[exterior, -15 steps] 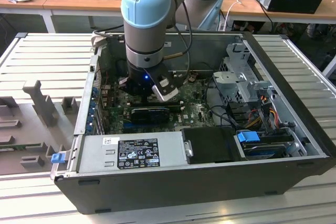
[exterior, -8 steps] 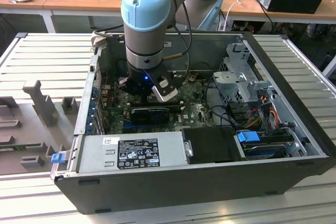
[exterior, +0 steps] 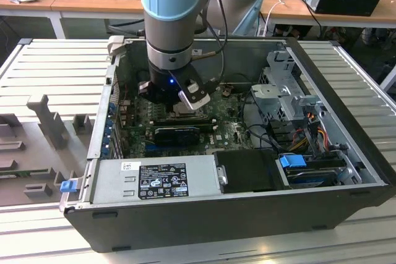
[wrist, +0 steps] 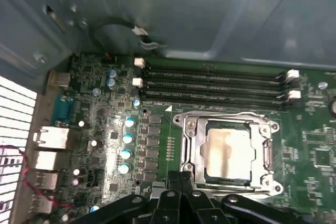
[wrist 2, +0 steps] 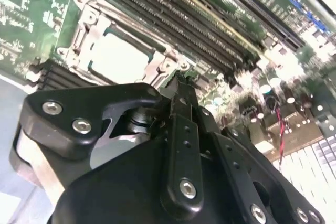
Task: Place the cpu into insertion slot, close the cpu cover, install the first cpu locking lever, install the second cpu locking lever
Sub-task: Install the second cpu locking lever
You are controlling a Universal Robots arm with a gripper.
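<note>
The cpu (wrist: 229, 152) is sitting flat in the insertion slot (wrist: 192, 153), and the cpu cover (wrist: 227, 119) is lying closed around it, framing the pale chip; both wrist views are showing this. The gripper (wrist 2: 181, 90) is hanging just beside the socket's edge, fingers (wrist 2: 182, 145) pressed together and holding nothing. Beyond the socket, away from the gripper, the long black memory slots (wrist: 215, 85) are running across the green motherboard (wrist: 105, 145) inside the open computer case (exterior: 235, 214).

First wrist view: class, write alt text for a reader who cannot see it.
A pale cpu sits in the insertion slot on a green motherboard, framed by the cpu cover lying flat. The black gripper hangs beside the socket's edge.
</note>
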